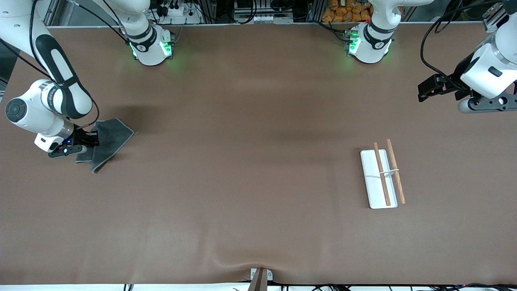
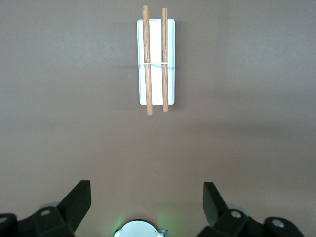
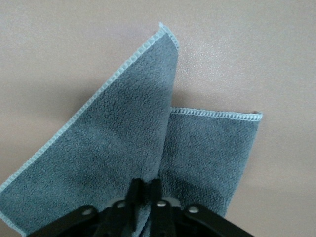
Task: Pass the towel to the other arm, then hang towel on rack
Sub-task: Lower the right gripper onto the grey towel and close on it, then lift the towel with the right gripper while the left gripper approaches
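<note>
The dark grey towel (image 1: 108,143) with pale stitched edges lies on the brown table at the right arm's end, one part folded up. My right gripper (image 1: 92,139) is down on it, shut on a pinched fold of the towel (image 3: 148,148). The rack (image 1: 382,174), a white base with two wooden rods and a thin white crosspiece, stands toward the left arm's end, nearer the front camera; it also shows in the left wrist view (image 2: 156,60). My left gripper (image 1: 428,91) is open and empty, held in the air over the table in front of the left arm's base.
The brown table cover (image 1: 250,161) has a shallow wrinkle near its front edge. A small bracket (image 1: 260,277) sits at the middle of that edge. Cables and equipment line the back edge by the arm bases.
</note>
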Controlling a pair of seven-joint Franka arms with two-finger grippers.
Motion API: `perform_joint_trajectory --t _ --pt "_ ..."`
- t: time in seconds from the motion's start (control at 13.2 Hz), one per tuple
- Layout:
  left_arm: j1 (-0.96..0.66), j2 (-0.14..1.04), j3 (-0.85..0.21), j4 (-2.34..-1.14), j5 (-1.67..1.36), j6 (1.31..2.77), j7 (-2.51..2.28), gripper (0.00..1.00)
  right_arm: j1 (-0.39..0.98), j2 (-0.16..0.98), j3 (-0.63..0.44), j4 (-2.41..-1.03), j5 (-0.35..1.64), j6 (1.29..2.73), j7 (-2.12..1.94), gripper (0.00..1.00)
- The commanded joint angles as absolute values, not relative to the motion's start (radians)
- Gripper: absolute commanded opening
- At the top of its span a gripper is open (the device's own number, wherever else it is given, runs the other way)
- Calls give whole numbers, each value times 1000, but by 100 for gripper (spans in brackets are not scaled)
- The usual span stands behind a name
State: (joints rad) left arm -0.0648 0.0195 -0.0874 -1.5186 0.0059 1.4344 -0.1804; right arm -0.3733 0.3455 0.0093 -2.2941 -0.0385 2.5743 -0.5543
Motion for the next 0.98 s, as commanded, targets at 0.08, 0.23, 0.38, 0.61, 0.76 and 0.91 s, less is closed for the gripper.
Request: perform_joint_trajectory --t 0.08,0.23,0.38,0.61,0.76,0.91 --pt "-72 26 -84 -1506 -8 1425 -170 100 -380 311 26 -2315 -23 2545 -545 0" --pt "-71 26 -84 -1506 -8 1425 -169 100 -370 299 28 -2293 -23 2475 -516 0" --pt "-68 25 -84 -1506 -8 1425 -169 100 -357 276 31 -2283 -23 2416 -485 0" --pt "-64 23 -84 -1505 -8 1425 -167 100 -336 253 32 -2229 21 2269 -442 0" --pt "-67 25 -84 -1511 -6 1425 -169 100 -307 239 31 -2171 78 2141 -433 0" --pt "-67 22 -84 -1509 -6 1422 -167 100 -284 223 32 -2117 106 2012 -334 0"
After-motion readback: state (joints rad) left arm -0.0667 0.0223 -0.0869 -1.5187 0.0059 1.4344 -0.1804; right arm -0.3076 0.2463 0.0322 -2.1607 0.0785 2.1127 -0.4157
